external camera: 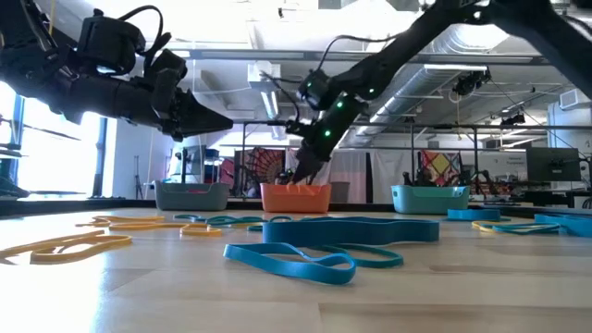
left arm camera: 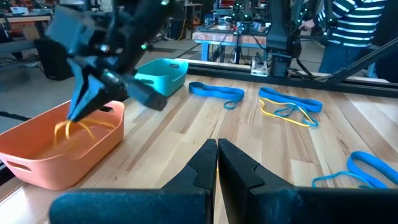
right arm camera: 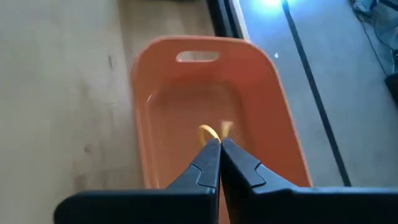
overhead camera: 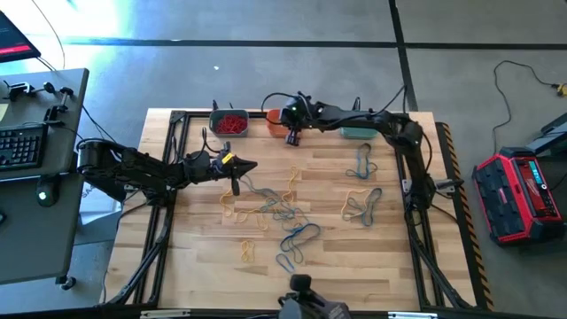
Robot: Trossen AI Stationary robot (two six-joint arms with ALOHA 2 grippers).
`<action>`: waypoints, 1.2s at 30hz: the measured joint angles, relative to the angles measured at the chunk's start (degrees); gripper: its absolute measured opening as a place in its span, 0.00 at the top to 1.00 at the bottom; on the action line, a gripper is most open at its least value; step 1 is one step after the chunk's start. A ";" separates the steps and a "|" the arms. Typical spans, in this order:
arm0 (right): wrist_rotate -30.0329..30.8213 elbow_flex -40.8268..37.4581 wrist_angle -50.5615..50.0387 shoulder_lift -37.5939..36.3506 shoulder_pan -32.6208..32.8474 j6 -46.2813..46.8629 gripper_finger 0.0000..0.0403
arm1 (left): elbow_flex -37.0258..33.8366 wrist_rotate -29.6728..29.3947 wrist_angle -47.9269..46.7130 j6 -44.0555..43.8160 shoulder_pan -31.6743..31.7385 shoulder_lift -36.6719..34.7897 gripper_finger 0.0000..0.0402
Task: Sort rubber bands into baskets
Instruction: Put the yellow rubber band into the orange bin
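Three baskets stand along the table's far edge: a grey one (overhead camera: 229, 122) holding red rubber bands, an orange one (overhead camera: 274, 115) and a teal one (overhead camera: 357, 133). My right gripper (overhead camera: 292, 135) reaches over the orange basket (right arm camera: 205, 99), shut on a yellow rubber band (left arm camera: 74, 127). Blue and yellow rubber bands (overhead camera: 279, 213) lie loose on the table's middle. My left gripper (overhead camera: 251, 166) hovers shut above the table left of the middle, with nothing between its fingers (left arm camera: 217, 149). My right gripper pinches the yellow rubber band at its upper end (right arm camera: 209, 132) between its two fingertips. The fingers slant down toward the table's far edge. The band hangs slack below them, inside the orange basket's walls (left arm camera: 93, 149); whether it touches the floor I cannot tell.
More blue and yellow bands lie at the right (overhead camera: 363, 204) and below the teal basket (overhead camera: 365, 161). A black frame runs along the table's far and left edges (overhead camera: 177, 120). A person in a striped top stands beyond the table (left arm camera: 348, 25).
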 joint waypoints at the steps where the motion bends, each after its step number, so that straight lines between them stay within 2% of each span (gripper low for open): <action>1: 0.41 1.26 -0.45 0.88 -0.09 -0.17 1.00 | 0.00 0.16 -0.13 -0.01 0.00 0.00 0.98; 9: 2.67 9.42 -9.31 6.15 -0.97 1.84 0.98 | -0.01 3.97 -1.96 -2.48 0.00 0.00 0.98; 12: 3.63 9.84 -9.23 6.33 -0.85 1.89 0.92 | -0.02 4.49 -3.86 -3.97 -0.01 0.00 0.98; 18: 3.63 9.85 -10.10 6.27 -0.82 5.72 0.73 | -0.02 4.48 -6.14 -4.07 0.00 0.00 0.98; 22: 4.05 11.13 -15.02 5.89 -0.57 6.18 0.68 | -0.02 4.42 -6.73 -3.09 0.00 0.00 0.98; 26: 4.24 12.54 -20.16 4.58 0.33 9.18 0.75 | -0.02 3.97 -7.37 -2.09 -0.02 0.00 0.98; 31: 2.36 12.49 -23.18 3.16 2.91 11.12 0.97 | -0.02 3.28 -8.54 -0.34 -0.28 0.00 0.98; 34: 1.77 12.40 -21.95 3.16 4.79 13.66 0.97 | -0.02 3.28 -8.92 0.53 -0.28 0.00 0.98; 36: 1.94 11.01 -17.26 3.01 6.30 15.10 0.99 | -0.02 3.17 -9.82 0.55 -0.28 0.00 0.98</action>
